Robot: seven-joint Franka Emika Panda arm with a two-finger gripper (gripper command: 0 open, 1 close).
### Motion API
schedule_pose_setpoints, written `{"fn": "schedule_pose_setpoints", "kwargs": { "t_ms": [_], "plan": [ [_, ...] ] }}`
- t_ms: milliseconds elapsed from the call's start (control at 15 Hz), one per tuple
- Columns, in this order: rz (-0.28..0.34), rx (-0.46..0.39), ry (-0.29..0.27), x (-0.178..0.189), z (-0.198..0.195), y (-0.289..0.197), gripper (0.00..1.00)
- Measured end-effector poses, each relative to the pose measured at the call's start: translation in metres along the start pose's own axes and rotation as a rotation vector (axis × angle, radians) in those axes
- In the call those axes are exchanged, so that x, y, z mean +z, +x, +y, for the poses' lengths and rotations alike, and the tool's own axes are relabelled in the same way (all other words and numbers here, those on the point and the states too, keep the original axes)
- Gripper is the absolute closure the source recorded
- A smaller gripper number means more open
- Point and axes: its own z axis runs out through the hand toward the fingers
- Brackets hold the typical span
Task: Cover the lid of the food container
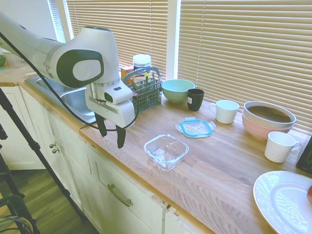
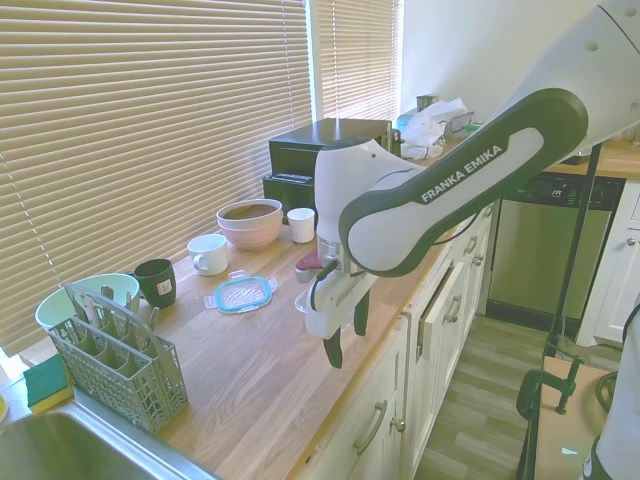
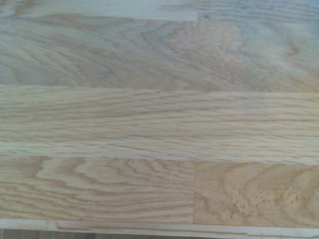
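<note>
None of the task is done as I read it from my remote station. My gripper [image 1: 111,132] hangs above the wooden countertop [image 1: 204,165] near its front edge, dark fingers pointing down with a wide-open gap between them and nothing held.

The food container [image 1: 166,150] sits uncovered and empty on the countertop, at about 3 o'clock from the gripper in the first exterior view, near but not touching. The lid [image 1: 196,127] lies flat on the wood at about 1 o'clock from the container, apart from it, with the black mug [image 1: 195,99] behind it and the white mug [image 1: 226,111] at its 2 o'clock. In the second exterior view the lid [image 2: 244,293] lies at about 10 o'clock from the gripper [image 2: 346,333], while the arm hides most of the container.

The wrist view shows only bare wood grain, so neither task item lies beneath the hand.

Remaining, in my judgement: travel to the lid, grasp it by an edge, carry it over the container, and seat it squarely on the rim.
</note>
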Motion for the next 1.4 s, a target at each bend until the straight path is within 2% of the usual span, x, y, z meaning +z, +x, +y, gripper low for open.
{"fn": "schedule_pose_setpoints", "kwargs": {
  "t_ms": [333,600,1000,1267,1400],
  "plan": [
    [0.007,0.002,-0.004,-0.001,0.0,0.0,0.0],
    [0.052,0.023,0.037,-0.027,0.007,0.005,0.0],
    [0.111,0.133,0.101,-0.067,0.034,0.043,0.0],
    [0.098,0.232,0.164,-0.083,0.053,0.097,0.0],
    [0.086,0.271,0.194,-0.087,0.045,0.126,0.0]
  ]
}}
